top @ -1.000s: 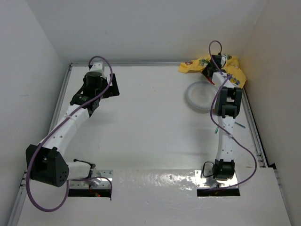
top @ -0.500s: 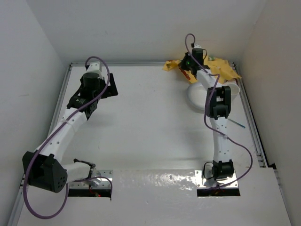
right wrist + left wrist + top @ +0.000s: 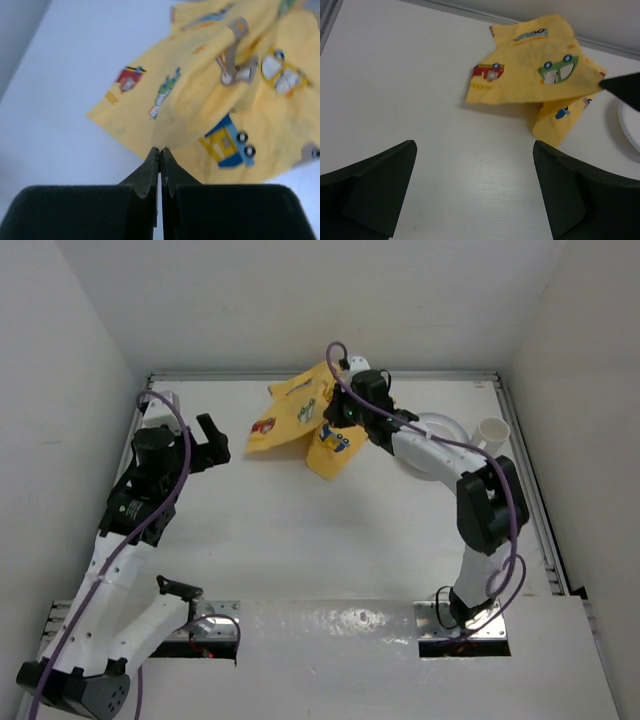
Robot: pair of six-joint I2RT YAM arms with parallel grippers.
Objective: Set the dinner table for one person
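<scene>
Top external view: my right gripper (image 3: 333,412) reaches across the far half of the dinner table (image 3: 300,540), its fingers pressed together on the yellow placemat (image 3: 290,420). The cloth hangs crumpled and folded from the grip, part of it resting on the tabletop near the far rail. A white plate (image 3: 445,425) lies just beyond, partly hidden behind my right arm. A white cup (image 3: 493,430) stands upright near the right rail. My left gripper (image 3: 208,443) sits over the left side of the table, fingers spread, well apart from the cloth. Left wrist view: left gripper (image 3: 474,150) is wide open, nothing between the fingers, bare white tabletop (image 3: 395,75) beneath. Ahead lies the placemat (image 3: 535,75), printed with cartoon cars, bunched, one fold drooping down. The dark tip of the right gripper (image 3: 620,87) meets its right corner. The plate's edge (image 3: 631,125) shows at the far right. Right wrist view: right gripper (image 3: 159,152) is closed tight, tips meeting at the edge of the placemat (image 3: 215,100). The cloth spreads beyond them in soft folds over the table (image 3: 75,75).
</scene>
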